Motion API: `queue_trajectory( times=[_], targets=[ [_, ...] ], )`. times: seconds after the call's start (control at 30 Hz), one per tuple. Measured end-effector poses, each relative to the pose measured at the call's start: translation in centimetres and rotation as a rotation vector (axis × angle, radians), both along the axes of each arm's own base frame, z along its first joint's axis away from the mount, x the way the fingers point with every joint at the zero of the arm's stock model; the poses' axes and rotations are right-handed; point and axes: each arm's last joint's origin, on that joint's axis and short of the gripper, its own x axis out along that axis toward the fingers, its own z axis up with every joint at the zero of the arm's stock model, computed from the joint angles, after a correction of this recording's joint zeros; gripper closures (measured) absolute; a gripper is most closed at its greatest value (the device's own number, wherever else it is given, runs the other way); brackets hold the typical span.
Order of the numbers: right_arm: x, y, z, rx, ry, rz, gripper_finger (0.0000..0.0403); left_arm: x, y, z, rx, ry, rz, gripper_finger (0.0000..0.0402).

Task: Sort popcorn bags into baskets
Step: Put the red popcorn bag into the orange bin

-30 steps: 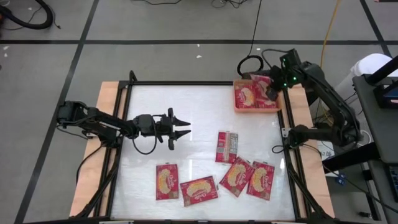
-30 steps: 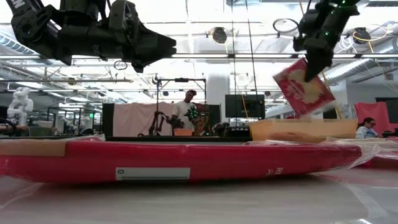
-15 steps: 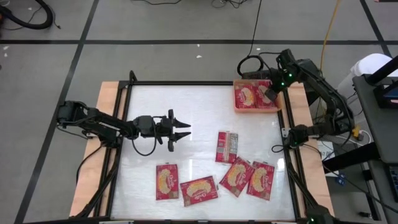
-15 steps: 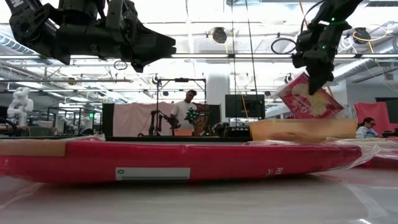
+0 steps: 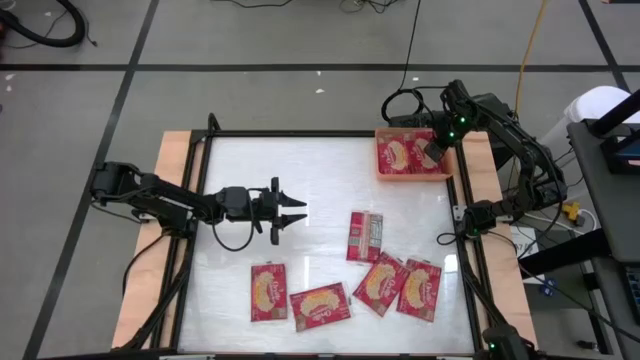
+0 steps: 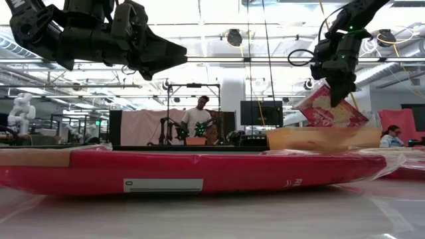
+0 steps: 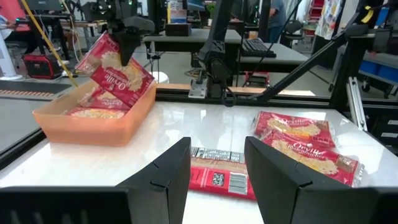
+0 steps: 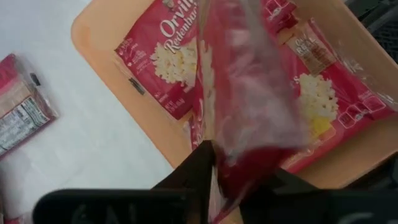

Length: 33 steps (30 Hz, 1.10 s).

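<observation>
Five flat, crinkly red popcorn bags lie on the glossy white table, long axes at differing angles. The left pincer hovers open. Beyond, the right pincer grips a tilted bag above the shallow orange basket.

Two black jointed arms, looped black cables, green lights glowing near the right claw.

red popcorn bags, orange tray
</observation>
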Motion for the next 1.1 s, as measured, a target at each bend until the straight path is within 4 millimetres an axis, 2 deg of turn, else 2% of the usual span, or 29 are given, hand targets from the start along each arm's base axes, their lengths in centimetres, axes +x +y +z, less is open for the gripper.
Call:
queue_trajectory(
  times=[0.23,0.53,0.63,0.8,0.97,1.1],
  targets=[
    [0.3,-0.2,-0.1,-0.030,0.019,-0.041,0.0307,0.0,0.0,0.0,0.009,-0.003,0.000,0.0247],
    [2.2,0.0,-2.1,-0.182,0.193,-0.127,0.0269,0.0,0.0,0.0,0.012,-0.003,0.001,0.0247],
    [3.0,0.0,-2.0,-0.212,0.168,-0.159,0.0269,0.0,0.0,0.0,0.012,-0.004,0.001,0.0247],
    [5.5,0.6,-2.2,-0.229,0.019,-0.097,0.0280,0.0,0.3,0.1,0.013,-0.005,0.014,0.0247],
    [7.1,1.3,-4.3,-0.290,-0.071,-0.027,0.0302,0.0,0.8,0.1,0.002,-0.006,0.032,0.0247],
    [6.7,1.6,-6.3,-0.314,-0.061,-0.041,0.0326,0.0,0.8,0.1,-0.007,-0.007,0.036,0.0247]
  ],
)
